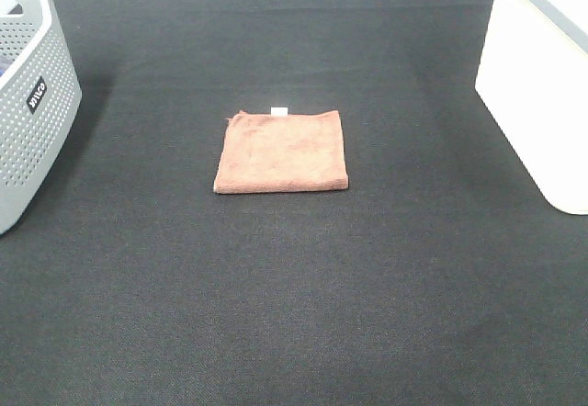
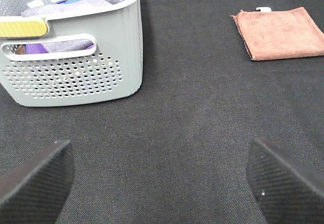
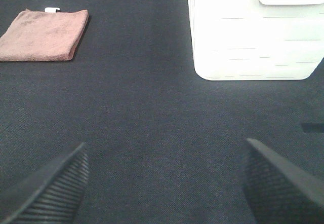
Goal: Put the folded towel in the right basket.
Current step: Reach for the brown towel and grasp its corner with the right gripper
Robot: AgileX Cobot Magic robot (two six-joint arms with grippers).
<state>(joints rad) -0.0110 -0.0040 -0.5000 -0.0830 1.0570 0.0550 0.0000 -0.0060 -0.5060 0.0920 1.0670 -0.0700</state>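
A folded brown towel [image 1: 282, 152] with a small white tag lies flat in the middle of the black table. It also shows in the left wrist view [image 2: 280, 33] and the right wrist view [image 3: 44, 34]. The white right basket [image 1: 542, 94] stands at the right edge and shows in the right wrist view [image 3: 255, 31]. Neither arm shows in the exterior high view. My left gripper [image 2: 159, 183] is open and empty over bare cloth, well away from the towel. My right gripper [image 3: 164, 183] is open and empty, in front of the white basket.
A grey perforated basket [image 1: 32, 103] stands at the left edge; in the left wrist view [image 2: 76, 57] it holds several folded cloths. The black table cloth [image 1: 294, 314] covers the whole surface.
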